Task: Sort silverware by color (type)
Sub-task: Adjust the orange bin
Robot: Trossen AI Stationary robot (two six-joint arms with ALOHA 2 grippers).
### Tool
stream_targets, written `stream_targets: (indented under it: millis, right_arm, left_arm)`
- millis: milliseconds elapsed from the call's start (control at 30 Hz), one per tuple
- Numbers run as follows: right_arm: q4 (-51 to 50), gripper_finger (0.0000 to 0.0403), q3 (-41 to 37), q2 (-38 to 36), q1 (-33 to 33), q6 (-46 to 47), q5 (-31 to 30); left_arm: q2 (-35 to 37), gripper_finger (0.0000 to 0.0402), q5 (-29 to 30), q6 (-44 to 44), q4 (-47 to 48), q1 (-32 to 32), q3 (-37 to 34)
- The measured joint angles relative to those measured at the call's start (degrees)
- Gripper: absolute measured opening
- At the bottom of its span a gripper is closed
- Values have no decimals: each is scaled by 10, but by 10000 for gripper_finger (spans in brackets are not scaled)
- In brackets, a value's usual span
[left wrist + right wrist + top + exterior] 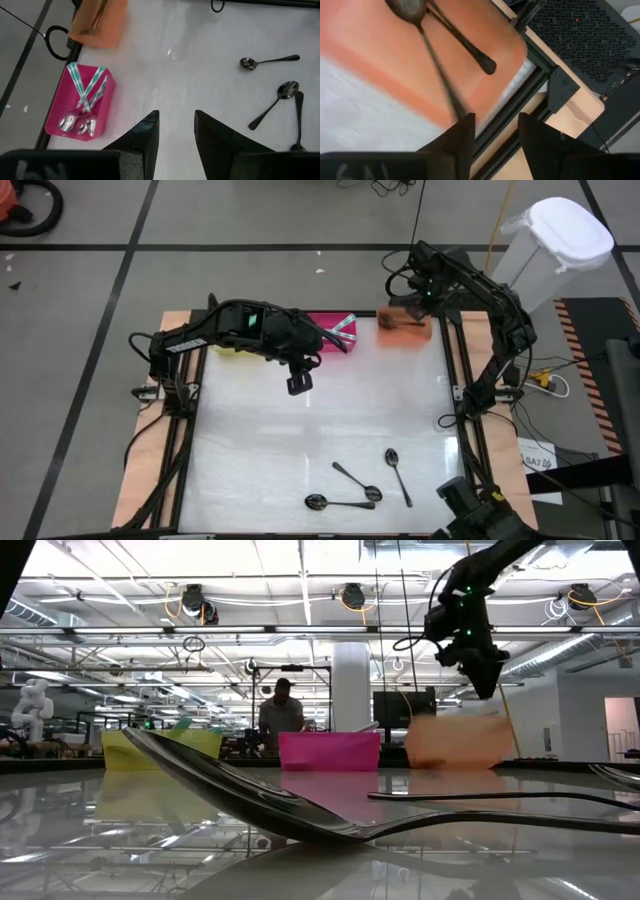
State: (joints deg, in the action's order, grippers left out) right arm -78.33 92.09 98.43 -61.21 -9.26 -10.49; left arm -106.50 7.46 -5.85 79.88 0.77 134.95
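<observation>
Three dark spoons (350, 477) (345, 502) (398, 475) lie flat on the white table near its front edge; the left wrist view shows them too (275, 102). Three teal-handled spoons (85, 95) lie in the pink bin (325, 320). Two dark spoons (455, 37) lie in the orange bin (370, 55) at the far right; one of them is blurred (437, 70). My right gripper (495, 132) hangs open just above that bin, pointing down, nothing between its fingers. My left gripper (176, 130) hovers open and empty over the far middle of the table (300, 385).
A yellow bin (160, 750) stands at the far left, mostly under my left arm in the high view. The table's dark frame rail (540, 65) runs beside the orange bin. A white lidded bin (560, 240) stands off the table's right. A person (283, 715) is in the room behind.
</observation>
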Motion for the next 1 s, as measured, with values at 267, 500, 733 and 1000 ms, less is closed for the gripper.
stream_targets:
  millis: [267,500,733,1000]
  right_arm:
    - [-5,144,0,2,-1,11,23]
    - [-28,144,0,-28,26,25,127]
    - [11,137,-63,-68,83,7,189]
    - [40,87,-193,-87,87,20,165]
  left_arm:
    - [0,124,0,-2,2,-1,0]
    - [0,124,0,-14,14,-5,0]
    - [0,124,4,-18,13,-5,0]
    - [0,124,5,-16,13,-5,0]
